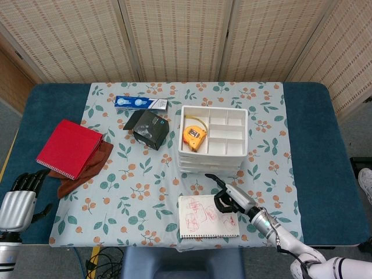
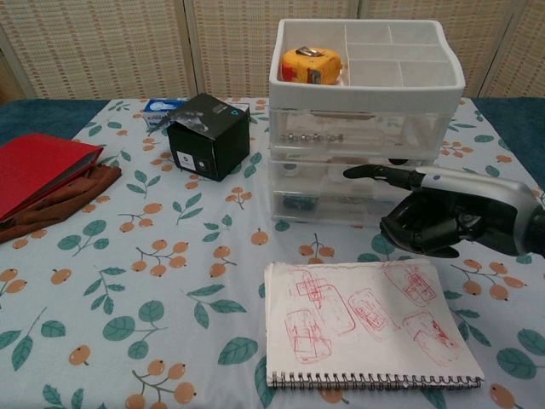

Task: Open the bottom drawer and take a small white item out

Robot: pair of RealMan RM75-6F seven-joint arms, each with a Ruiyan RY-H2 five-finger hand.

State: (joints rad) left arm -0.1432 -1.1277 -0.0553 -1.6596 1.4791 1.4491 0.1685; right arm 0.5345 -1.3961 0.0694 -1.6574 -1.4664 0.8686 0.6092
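Lettering nowhere readable; right hand [image 2: 443,217], fingers curled emptily, fronts drawer unit [image 2: 366,128].

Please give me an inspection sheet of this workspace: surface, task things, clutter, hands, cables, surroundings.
Surface: table with floral cloth.
Task things: drawer unit; bottom drawer closed; white item not seen.
Clutter: tape measure in top tray; black box; red book on brown cloth; blue box; sketchpad.
Hands: right hand before the drawers, fingers curled, one extended, holding nothing; left hand at the table edge, fingers apart.
Cables: some under the table front.
Surroundings: woven screens.
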